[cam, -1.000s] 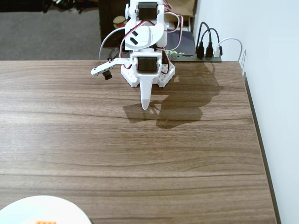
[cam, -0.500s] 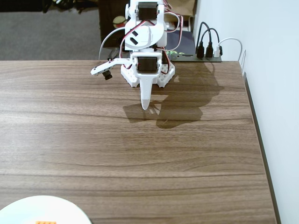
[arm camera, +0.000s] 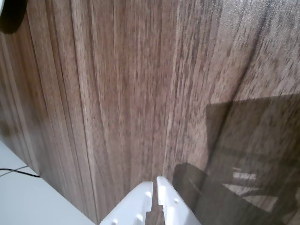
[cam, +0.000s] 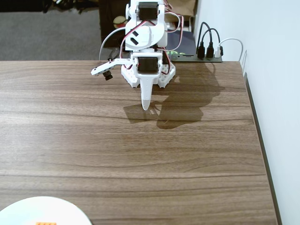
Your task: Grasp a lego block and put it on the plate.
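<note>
Plate: the white plate [cam: 44,211] sits at the bottom-left edge of the fixed view, cut off by the frame; a sliver of its rim [arm camera: 2,5] shows at the top-left corner of the wrist view.
Lego block: the orange lego block [cam: 45,223] rests on the plate, only its top strip visible at the bottom edge of the fixed view — well apart from the arm.
Wrist camera: a small black camera [cam: 107,75] juts out to the left of the arm in the fixed view.
Gripper: the white gripper [cam: 146,106] points down toward the wooden table [cam: 187,154] at its far side; in the wrist view its two fingertips [arm camera: 156,183] lie together with barely a slit between them — closed, holding nothing.
Cables: black and white plugs [cam: 209,49] sit in a strip at the table's far-right corner.
</note>
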